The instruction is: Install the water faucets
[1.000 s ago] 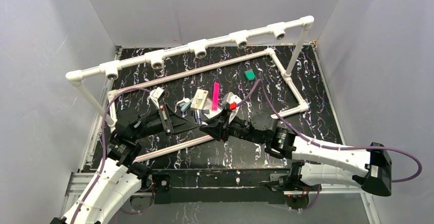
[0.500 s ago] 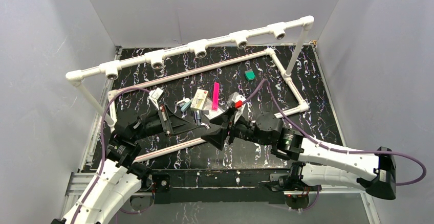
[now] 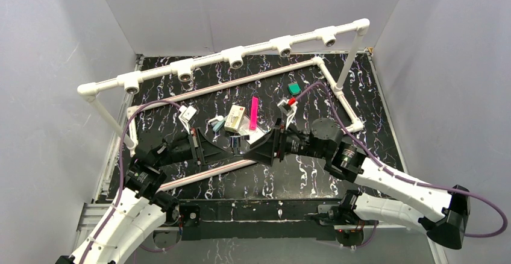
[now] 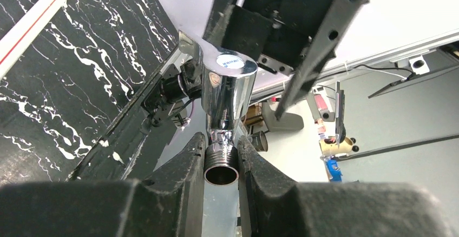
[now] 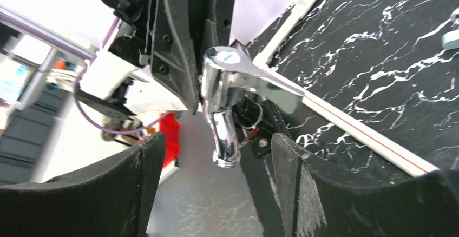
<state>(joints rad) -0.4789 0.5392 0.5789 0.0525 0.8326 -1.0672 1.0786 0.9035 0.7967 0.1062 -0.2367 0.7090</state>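
The faucet (image 4: 227,91) — chrome, with a lever handle on top — is held in mid-air over the near middle of the table (image 3: 373,95), between the two arms. The left gripper (image 4: 222,153) is clenched on its threaded inlet end; only that short collar is caught between the fingers. The right gripper (image 5: 215,145) is spread wide, with one jaw to either side of the spout. Nothing is touched or grasped by it.

Risks noted:
- The hold is narrow and on metal thread, so the body could be swivelled or knocked loose if the right jaws are closed off-centre.
- If the rounded spout or the lever is pinched, the handle may be turned rather than the body secured.
- The thread is covered by the left fingers, so it cannot be offered to a tee socket (image 3: 235,59) on the white rail until a clean handover is made.
- A release made too early would drop the faucet onto the table, near the pink strip (image 3: 254,113).
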